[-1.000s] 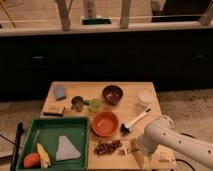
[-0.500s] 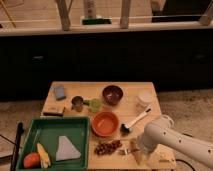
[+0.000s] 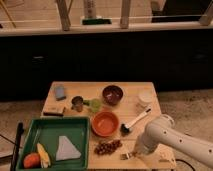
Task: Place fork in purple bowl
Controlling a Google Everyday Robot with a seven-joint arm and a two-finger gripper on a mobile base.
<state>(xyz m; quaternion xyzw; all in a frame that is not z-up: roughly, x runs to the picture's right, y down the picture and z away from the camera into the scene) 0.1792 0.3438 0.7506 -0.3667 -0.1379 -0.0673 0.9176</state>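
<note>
Quick count: one hand (image 3: pixel 134 151) at the near edge of the desk (image 3: pixel 135 89), one fork (image 3: pixel 125 156) right beside it. Farther out from the hand: two bowls, the purple bowl (image 3: pixel 112 93) and an orange bowl (image 3: pixel 105 123); two cups, a green cup (image 3: pixel 95 104) and a metal cup (image 3: pixel 77 103); one brush (image 3: pixel 134 122); one green tray (image 3: pixel 30 131).

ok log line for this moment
gripper: low at front edge of table | fork: beside it | purple bowl: far side, no fork
</note>
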